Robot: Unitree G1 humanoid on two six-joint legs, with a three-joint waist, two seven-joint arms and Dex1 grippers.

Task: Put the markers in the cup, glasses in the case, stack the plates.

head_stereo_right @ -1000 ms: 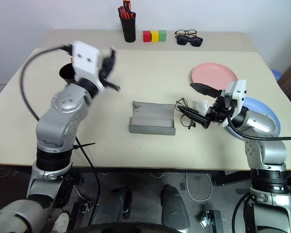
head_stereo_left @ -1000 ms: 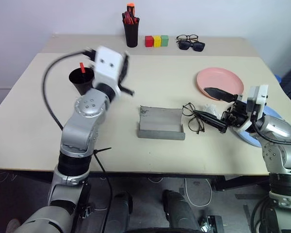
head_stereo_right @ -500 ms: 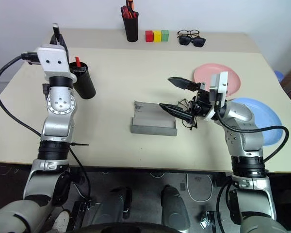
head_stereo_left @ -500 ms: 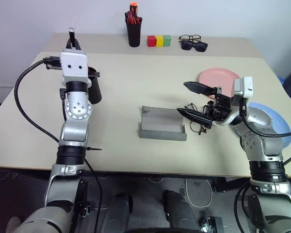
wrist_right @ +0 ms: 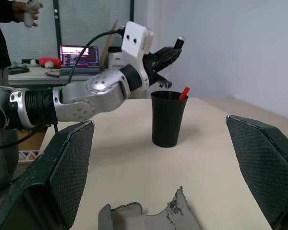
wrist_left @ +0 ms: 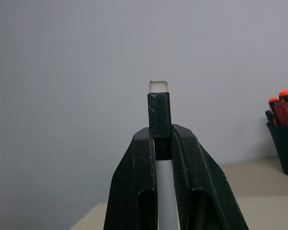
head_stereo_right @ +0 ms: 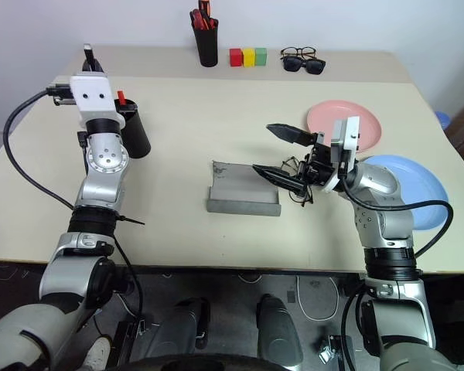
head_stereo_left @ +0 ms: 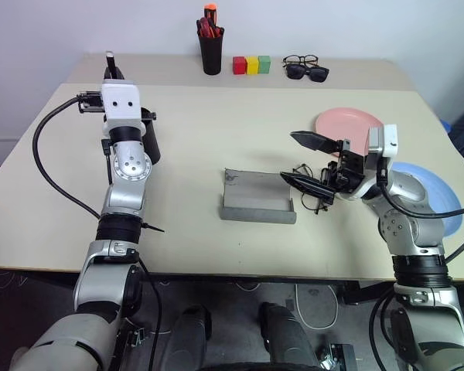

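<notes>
Where fingers hide it overhead: left hand (wrist_left: 162,158) pinching white marker (wrist_left: 159,115); right hand (head_stereo_left: 305,161) wide.

Muted table, a few bright spots

Beige table (head_stereo_left: 216,131); black cup (wrist_right: 168,118) with red marker (wrist_right: 184,92); grey case (head_stereo_left: 257,196); salmon-pink plate (head_stereo_left: 340,123), light-blue plate (head_stereo_left: 433,185); red, yellow, green blocks (head_stereo_left: 250,65).

At the table's (head_stereo_left: 216,131) twelve o'clock edge stood a pen pot (head_stereo_left: 210,51), three blocks (head_stereo_left: 250,64) and sunglasses (head_stereo_left: 306,73).
</notes>
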